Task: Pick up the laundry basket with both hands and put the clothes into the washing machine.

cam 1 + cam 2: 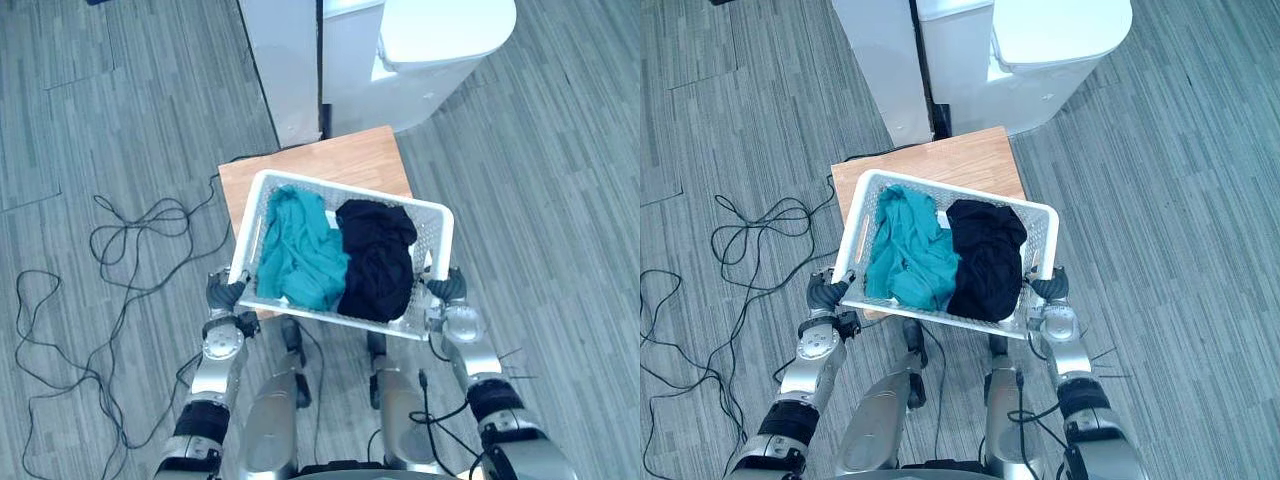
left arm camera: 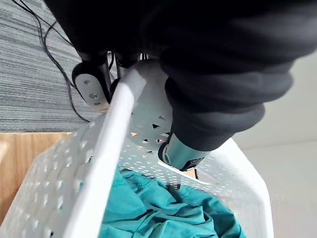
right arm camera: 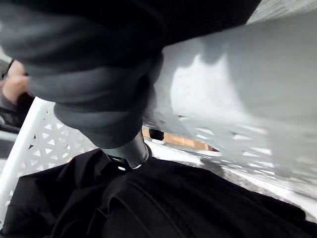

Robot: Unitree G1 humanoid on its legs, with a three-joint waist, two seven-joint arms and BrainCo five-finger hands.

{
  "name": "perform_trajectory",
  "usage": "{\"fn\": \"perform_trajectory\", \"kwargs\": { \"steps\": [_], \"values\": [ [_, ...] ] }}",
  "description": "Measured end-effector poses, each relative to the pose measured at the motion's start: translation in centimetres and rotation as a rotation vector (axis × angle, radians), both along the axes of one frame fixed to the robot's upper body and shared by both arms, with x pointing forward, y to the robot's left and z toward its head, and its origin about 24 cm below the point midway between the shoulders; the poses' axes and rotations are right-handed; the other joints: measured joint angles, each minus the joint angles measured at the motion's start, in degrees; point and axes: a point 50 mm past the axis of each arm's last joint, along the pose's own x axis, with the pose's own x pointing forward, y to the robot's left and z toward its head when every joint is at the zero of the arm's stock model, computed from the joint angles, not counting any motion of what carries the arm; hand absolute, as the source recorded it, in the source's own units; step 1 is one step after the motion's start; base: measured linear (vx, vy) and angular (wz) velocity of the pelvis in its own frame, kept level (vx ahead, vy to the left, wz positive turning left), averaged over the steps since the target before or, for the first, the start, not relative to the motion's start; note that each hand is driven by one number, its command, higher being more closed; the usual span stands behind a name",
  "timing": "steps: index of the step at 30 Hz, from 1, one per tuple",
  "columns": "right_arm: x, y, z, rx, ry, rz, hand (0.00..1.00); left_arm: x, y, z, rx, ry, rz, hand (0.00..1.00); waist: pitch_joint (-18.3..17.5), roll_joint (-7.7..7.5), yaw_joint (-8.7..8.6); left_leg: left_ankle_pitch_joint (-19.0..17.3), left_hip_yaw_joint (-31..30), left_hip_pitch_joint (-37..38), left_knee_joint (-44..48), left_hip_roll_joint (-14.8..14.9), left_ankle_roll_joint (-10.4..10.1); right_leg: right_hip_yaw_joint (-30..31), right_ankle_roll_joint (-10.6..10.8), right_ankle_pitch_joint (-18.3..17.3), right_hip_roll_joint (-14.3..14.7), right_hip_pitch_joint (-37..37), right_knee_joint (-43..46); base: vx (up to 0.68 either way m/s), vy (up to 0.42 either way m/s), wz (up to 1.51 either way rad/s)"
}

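Left eye view: my left hand (image 1: 226,292) and right hand (image 1: 447,287) clamp fingers round the laundry basket (image 1: 340,188); a tilt could spill clothes (image 1: 300,255).

You have the basket (image 1: 350,192) over the table's (image 1: 330,160) near edge, with the left hand (image 1: 225,293) gripping its left end and the right hand (image 1: 447,287) its right end. Inside, the left garment (image 1: 295,250) touches the right garment (image 1: 378,260). A white object with a rounded top stands behind the table.
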Motion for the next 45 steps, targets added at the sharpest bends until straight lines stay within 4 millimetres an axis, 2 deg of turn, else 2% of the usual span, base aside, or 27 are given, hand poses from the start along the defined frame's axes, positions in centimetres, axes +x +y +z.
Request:
{"fn": "perform_trajectory", "kwargs": {
  "steps": [2,9,13,15,16,17,18,20,21,22,23,24,25,26,27,29,30,31,32,33,35,39,40,41,43,44,45],
  "values": [
    [-0.9,-0.4,0.2,0.002,-0.017,-0.015,1.0,-0.8,-0.2,-0.2,-0.011,0.001,-0.012,1.0,-0.3,-0.03,-0.25,-0.8,0.2,0.7,0.5,0.1,-0.2,0.2,0.0,0.0,0.0,1.1,-0.6,0.06,-0.007,-0.1],
    [-4.0,-1.2,-0.8,0.011,0.008,-0.061,1.0,-3.7,-0.9,-1.6,-0.045,0.057,-0.065,1.0,-5.7,-0.33,-1.27,-3.9,3.9,2.2,2.8,0.7,-0.4,4.2,0.1,0.0,0.3,1.8,-2.0,0.05,0.002,-0.3],
    [-5.2,-1.3,-1.1,0.003,0.023,-0.057,1.0,-3.9,-1.1,-1.1,-0.038,0.036,-0.092,1.0,-6.4,-0.8,-2.07,-8.9,8.0,1.6,10.0,2.9,-0.4,8.7,0.7,0.8,1.4,1.7,-2.0,0.01,0.024,-0.64],
    [-5.4,-1.4,-1.2,-0.003,0.028,-0.055,1.0,-3.8,-1.2,-0.8,-0.038,0.021,-0.095,1.0,-6.6,-0.67,-2.44,-12.2,10.2,0.3,15.3,5.4,-0.2,8.9,0.8,1.8,2.7,0.3,-0.9,-0.04,0.028,-0.87],
    [-5.2,-1.3,-1.1,-0.001,0.024,-0.053,1.0,-3.7,-1.1,-0.7,-0.032,0.016,-0.096,1.0,-6.6,-0.77,-2.61,-13.4,12.6,0.1,17.4,7.0,0.4,5.6,-0.1,3.9,3.7,-1.2,-0.5,-0.08,0.017,-1.25],
    [-4.9,-1.2,-0.9,-0.001,0.012,-0.049,1.0,-3.7,-1.0,-0.7,-0.026,0.018,-0.099,1.0,-7.0,-1.0,-2.92,-13.7,15.7,0.5,17.7,8.5,1.0,-1.3,-2.9,6.9,3.8,-1.5,-2.9,-0.08,-0.002,-1.46],
    [-4.8,-1.2,-0.8,-0.001,0.007,-0.048,1.0,-3.6,-0.9,-0.6,-0.022,0.016,-0.103,1.0,-7.2,-1.33,-2.8,-13.9,18.6,0.9,17.6,9.3,1.5,-9.3,-5.9,4.1,2.1,-2.0,-1.2,-0.06,-0.009,-1.36],
    [-4.5,-1.5,-0.8,0.003,0.009,-0.06,1.0,-3.5,-1.1,-0.6,-0.024,0.02,-0.116,1.0,-7.3,-1.49,-2.97,-14.2,23.6,2.8,18.6,9.9,1.8,-24.9,-9.4,-1.5,-4.6,-5.4,9.5,-0.05,0.059,-1.19],
    [-5.0,-1.6,-1.2,-0.001,0.027,-0.059,1.0,-3.6,-1.1,-0.8,-0.026,0.036,-0.119,1.0,-7.5,-1.99,-2.98,-16.0,25.6,4.7,21.9,10.0,1.1,-30.9,-8.1,0.2,-7.2,-5.0,13.4,-0.03,0.088,-1.4],
    [-4.9,-1.7,-1.3,-0.01,0.035,-0.047,1.0,-3.9,-1.0,-1.0,-0.035,0.043,-0.104,1.0,-7.5,-1.83,-2.6,-17.3,24.6,5.6,23.2,10.5,1.5,-32.2,-9.0,0.9,-6.7,-5.0,14.6,-0.09,0.023,-1.76],
    [-4.3,-1.5,-1.0,-0.019,0.024,-0.027,1.0,-4.0,-1.0,-1.2,-0.041,0.05,-0.096,1.0,-8.2,-1.09,-1.96,-18.7,24.6,6.4,21.2,10.8,1.0,-31.1,-9.1,3.6,-3.9,-4.7,11.1,-0.13,-0.068,-2.08],
    [-4.0,-1.6,-0.9,-0.017,0.02,-0.029,1.0,-4.0,-1.0,-1.3,-0.046,0.053,-0.098,1.0,-9.0,-0.36,-1.47,-18.6,29.0,7.8,21.1,13.7,0.4,-31.8,-12.1,-1.1,-3.2,-4.4,13.8,-0.15,-0.093,-1.66],
    [-4.0,-1.9,-0.9,-0.019,0.021,-0.037,1.0,-3.8,-1.4,-1.1,-0.055,0.043,-0.102,1.0,-9.6,-0.31,-2.03,-18.8,29.9,8.3,21.9,14.3,0.3,-33.4,-12.5,-5.9,-4.5,-4.2,19.9,-0.05,-0.096,-1.35],
    [-4.3,-2.2,-1.1,-0.02,0.03,-0.047,1.0,-3.7,-1.7,-1.1,-0.062,0.041,-0.109,1.0,-10.9,-1.69,-2.71,-19.7,32.1,8.6,23.7,14.5,-0.4,-32.5,-6.4,-11.6,-5.2,-1.9,22.2,-0.01,-0.069,-1.16],
    [-3.8,-2.4,-0.7,-0.036,0.021,-0.037,1.0,-3.6,-1.8,-1.2,-0.07,0.045,-0.108,1.0,-10.5,-0.66,-2.08,-21.0,33.8,8.6,27.0,17.5,-1.5,-29.5,-6.6,-11.5,-1.6,-1.1,17.8,-0.01,-0.076,-1.26],
    [-4.0,-2.7,-0.7,-0.049,0.026,-0.036,1.0,-4.0,-2.2,-1.8,-0.086,0.07,-0.105,1.0,-11.2,0.72,-1.84,-20.9,36.6,9.9,29.3,21.3,-1.8,-25.6,-8.5,-7.6,3.9,-0.1,11.5,0.01,-0.128,-1.5],
    [-4.3,-2.6,-1.0,-0.05,0.04,-0.031,1.0,-4.4,-2.2,-2.2,-0.095,0.09,-0.096,1.0,-11.3,0.77,-1.16,-20.9,34.0,10.8,32.0,23.1,-0.6,-22.0,-9.4,-6.6,6.9,1.1,9.9,0.06,-0.147,-1.65],
    [-4.3,-2.4,-1.1,-0.05,0.044,-0.024,1.0,-4.7,-2.1,-2.4,-0.099,0.102,-0.084,1.0,-11.3,0.78,-0.81,-20.9,30.8,10.7,34.3,23.8,1.0,-20.1,-10.0,-6.1,8.2,1.9,9.4,0.07,-0.104,-1.87],
    [-4.4,-2.3,-1.2,-0.054,0.047,-0.015,1.0,-5.5,-1.9,-3.0,-0.108,0.129,-0.069,1.0,-11.4,1.06,0.21,-21.9,20.8,9.2,37.9,23.0,2.4,-16.3,-10.3,-5.9,10.3,3.8,8.2,0.06,-0.008,-1.56],
    [-4.5,-2.3,-1.2,-0.055,0.05,-0.012,1.0,-5.9,-1.9,-3.2,-0.114,0.14,-0.065,1.0,-11.5,1.24,0.47,-22.3,15.0,8.6,38.6,20.6,1.8,-14.3,-10.5,-6.3,11.0,4.6,8.0,0.07,0.026,-1.82],
    [-4.8,-2.8,-1.0,-0.087,0.052,-0.004,1.0,-6.2,-2.6,-3.5,-0.14,0.149,-0.058,1.0,-12.2,2.11,1.23,-23.2,1.1,6.0,37.3,11.2,0.2,-9.1,-10.7,-6.2,11.6,6.0,7.4,0.09,0.096,-1.5],
    [-5.4,-3.1,-0.6,-0.111,0.038,-0.005,1.0,-6.3,-2.7,-3.5,-0.144,0.147,-0.055,1.0,-12.6,2.71,1.83,-22.9,-3.8,1.6,27.6,3.4,-0.1,-2.6,-10.6,-6.1,11.3,6.0,7.4,0.11,0.144,-0.9],
    [-5.4,-3.0,-0.6,-0.108,0.036,-0.005,1.0,-6.3,-2.6,-3.5,-0.144,0.148,-0.052,1.0,-12.6,2.73,1.78,-22.8,-4.4,0.7,26.4,2.7,-0.1,-1.5,-10.4,-6.3,11.2,6.0,7.3,0.12,0.185,-0.63],
    [-5.4,-2.9,-0.6,-0.104,0.04,-0.007,1.0,-6.4,-2.6,-3.6,-0.145,0.15,-0.048,1.0,-12.6,2.64,1.89,-22.4,-5.9,-1.7,25.6,1.2,-0.7,-0.3,-10.0,-6.6,10.3,6.1,6.9,0.14,0.212,-0.36],
    [-5.4,-2.9,-0.6,-0.105,0.047,-0.008,1.0,-6.6,-2.6,-3.7,-0.148,0.157,-0.047,1.0,-12.6,2.65,2.07,-20.5,-6.6,-4.4,23.9,0.1,-3.3,0.6,-9.2,-7.0,8.6,7.3,5.3,0.17,0.231,-0.26],
    [-5.4,-3.0,-0.7,-0.105,0.048,-0.008,1.0,-6.9,-2.7,-3.9,-0.154,0.167,-0.044,1.0,-12.5,2.85,2.62,-17.0,-6.2,-5.2,20.8,0.1,-4.7,1.5,-8.7,-7.3,7.5,8.6,3.8,0.25,0.255,-0.32],
    [-5.5,-3.0,-0.7,-0.106,0.05,-0.009,1.0,-7.2,-2.8,-4.0,-0.162,0.174,-0.037,1.0,-12.7,3.2,3.48,-12.1,-4.3,-3.7,18.2,0.2,-4.5,2.5,-7.6,-8.0,6.6,10.0,2.4,0.29,0.278,-0.34]
  ]
}}
